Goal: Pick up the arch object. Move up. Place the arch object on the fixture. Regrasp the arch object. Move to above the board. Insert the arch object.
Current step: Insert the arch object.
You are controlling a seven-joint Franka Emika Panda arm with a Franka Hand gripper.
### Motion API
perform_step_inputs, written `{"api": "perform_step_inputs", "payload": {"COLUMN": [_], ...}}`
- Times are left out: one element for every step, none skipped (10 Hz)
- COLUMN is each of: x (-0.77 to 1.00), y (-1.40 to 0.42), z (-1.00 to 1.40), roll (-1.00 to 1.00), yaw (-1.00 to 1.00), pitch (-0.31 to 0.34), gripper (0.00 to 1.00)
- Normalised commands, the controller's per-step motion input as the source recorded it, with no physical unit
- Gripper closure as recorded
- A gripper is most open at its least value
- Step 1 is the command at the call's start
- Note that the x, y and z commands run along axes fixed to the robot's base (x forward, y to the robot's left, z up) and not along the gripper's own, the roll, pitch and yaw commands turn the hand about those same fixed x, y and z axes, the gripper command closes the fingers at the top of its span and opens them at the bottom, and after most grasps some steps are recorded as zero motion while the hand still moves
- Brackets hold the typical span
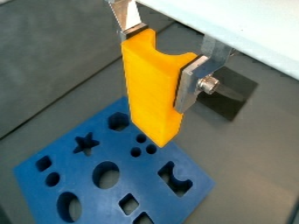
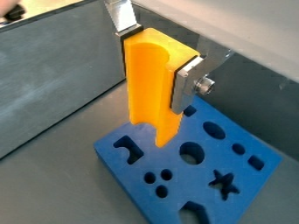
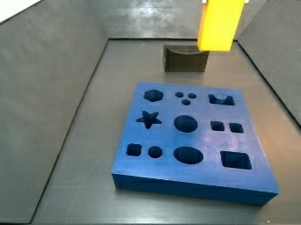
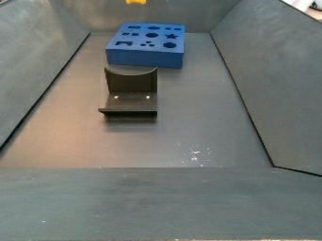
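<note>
Gripper (image 1: 163,57) clamps arch object (image 1: 152,83) above board (image 1: 70,179); pls align to arch cut-out (image 3: 219,98) at 1 o'clock, descend slowly.

**A:** What surrounds the work area?

**B:** A dark grey floor (image 4: 176,141), smooth and slightly glossy, with pale light reflected near its front. Grey walls (image 4: 32,71) slope up on both sides, forming a trough. The far wall (image 3: 141,18) shows cloudy, brushed patches of reflected light.

**A:** Any windows or furniture?

**B:** I can only make out the grey enclosure.
</note>
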Motion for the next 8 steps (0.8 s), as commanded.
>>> {"api": "perform_step_inputs", "payload": {"x": [0.85,1.00,1.00,1.00,0.95,0.89,0.85,0.79], "y": [0.00,0.00,-0.01,-0.02,-0.03,-0.05,-0.08,-0.18], "z": [-0.27,-0.32,-0.39,-0.41,-0.41,-0.40,-0.32,-0.23], "roll": [0.00,0.00,0.00,0.00,0.00,0.00,-0.01,0.00], "yaw": [-0.33,-0.13,0.00,0.00,0.21,0.30,0.28,0.10], "pitch": [-0.001,-0.001,0.000,0.000,0.003,0.013,0.000,0.000], "gripper": [1.00,1.00,1.00,1.00,1.00,1.00,1.00,1.00]}}
